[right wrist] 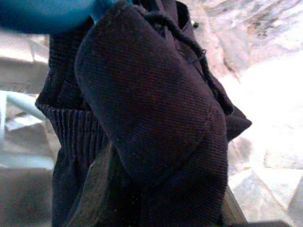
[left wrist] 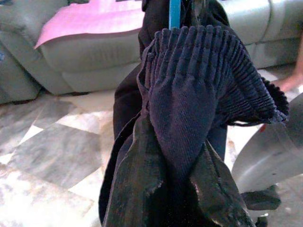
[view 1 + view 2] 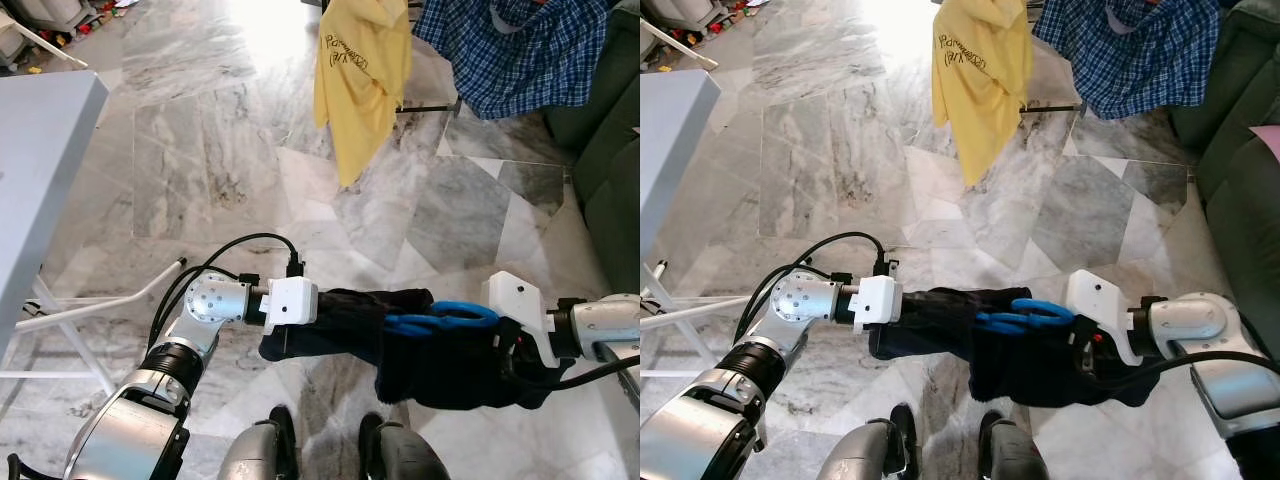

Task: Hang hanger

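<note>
The left gripper (image 3: 330,315) was buried in a dark navy garment (image 3: 440,365), its black fingers (image 2: 137,189) pressed against the ribbed cloth from either side, apparently closed on a fold of it. Straight across from it, the right gripper (image 3: 1065,335) faced inward and was wrapped in the same cloth; its fingers seemed to pinch the fabric too, though thick folds covered most of them.

Between the two grippers, a blue plastic hanger (image 3: 440,320) lay across the top of the garment, touching the cloth, its hook end nearest the right gripper. The garment was bunched over and below it and sagged toward the floor.

Beyond both grippers, well ahead across the marble floor (image 3: 220,170), a yellow shirt (image 3: 362,75) and a blue plaid shirt (image 3: 520,50) already hung from a drying rack whose bar showed dimly beneath them. A grey sofa (image 3: 610,150) stood out past the right gripper, and a pale table edge (image 3: 40,180) out past the left.

The garment looked soft, limp and fairly thick, likely to slump and slide off unless the hanger carried it. The hanger looked light, stiff and smooth, so probably slippery under hard fingers. A hold at the neck just below the hook would likely be steadiest, leaving the hook free for the bar.
</note>
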{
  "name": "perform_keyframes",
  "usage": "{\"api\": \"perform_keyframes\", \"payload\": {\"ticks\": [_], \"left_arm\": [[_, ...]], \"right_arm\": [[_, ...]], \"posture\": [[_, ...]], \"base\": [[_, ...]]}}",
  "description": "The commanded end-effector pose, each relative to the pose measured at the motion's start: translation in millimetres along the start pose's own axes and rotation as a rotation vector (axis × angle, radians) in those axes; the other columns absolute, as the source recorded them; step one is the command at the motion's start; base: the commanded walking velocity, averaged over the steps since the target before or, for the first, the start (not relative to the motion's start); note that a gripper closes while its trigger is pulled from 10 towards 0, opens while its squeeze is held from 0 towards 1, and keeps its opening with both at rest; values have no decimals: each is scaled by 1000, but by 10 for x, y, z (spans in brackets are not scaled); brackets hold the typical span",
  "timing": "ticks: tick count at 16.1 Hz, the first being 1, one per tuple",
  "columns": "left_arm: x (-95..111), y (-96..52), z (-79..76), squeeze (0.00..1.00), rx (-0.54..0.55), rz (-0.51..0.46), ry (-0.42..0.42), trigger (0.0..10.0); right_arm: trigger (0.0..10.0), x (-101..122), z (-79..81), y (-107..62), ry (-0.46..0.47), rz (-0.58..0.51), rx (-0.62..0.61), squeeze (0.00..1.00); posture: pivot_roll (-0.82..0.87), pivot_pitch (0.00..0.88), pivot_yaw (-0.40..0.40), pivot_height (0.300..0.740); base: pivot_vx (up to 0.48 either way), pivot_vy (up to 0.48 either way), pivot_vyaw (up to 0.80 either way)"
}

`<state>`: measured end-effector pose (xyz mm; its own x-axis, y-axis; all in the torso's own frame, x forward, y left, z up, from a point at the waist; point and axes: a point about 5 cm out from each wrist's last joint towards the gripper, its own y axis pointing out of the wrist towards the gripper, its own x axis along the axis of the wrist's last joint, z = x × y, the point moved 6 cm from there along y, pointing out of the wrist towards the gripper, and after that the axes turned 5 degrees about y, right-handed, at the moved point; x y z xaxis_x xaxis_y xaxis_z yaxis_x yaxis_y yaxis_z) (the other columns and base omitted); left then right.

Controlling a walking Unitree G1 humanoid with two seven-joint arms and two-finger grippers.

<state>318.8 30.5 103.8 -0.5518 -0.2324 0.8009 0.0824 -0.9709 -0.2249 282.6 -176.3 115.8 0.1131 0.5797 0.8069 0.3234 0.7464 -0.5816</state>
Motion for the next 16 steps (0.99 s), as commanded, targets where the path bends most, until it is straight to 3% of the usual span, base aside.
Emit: {"api": "perform_keyframes", "payload": {"ticks": [1,2,3,4,5,11,15,16], "left_arm": [[141,49,180,0,85,-53,58,0],[128,43,195,0,102,-44,61,1098],[116,35,217,0,122,-36,63,3882],[109,28,233,184,134,-33,61,5922],[93,10,283,1000,171,-23,53,10000],[59,-79,529,1000,359,8,46,10000],[191,-167,721,1000,481,-30,126,10000],[185,-167,680,1000,450,-28,136,10000]], "right_arm": [[0,-18,131,118,3,-11,54,0],[0,-17,122,120,4,-14,46,0],[0,-17,115,122,5,-16,40,0],[0,-18,112,126,6,-18,35,0],[0,-24,108,137,10,-25,23,0],[0,-42,89,158,22,-38,-6,0],[0,-86,81,218,26,-32,-28,0],[0,-104,77,235,34,-30,-37,0]], "posture": [[-220,266,81,740],[-223,266,83,740],[-223,266,83,740],[-223,266,83,740],[-223,263,83,740],[-222,259,84,740],[-221,257,87,740],[-221,256,86,740]], "base": [[0,0,0],[0,0,0],[0,0,0],[0,0,0],[0,0,0],[0,0,0],[0,0,0],[0,0,0]]}}
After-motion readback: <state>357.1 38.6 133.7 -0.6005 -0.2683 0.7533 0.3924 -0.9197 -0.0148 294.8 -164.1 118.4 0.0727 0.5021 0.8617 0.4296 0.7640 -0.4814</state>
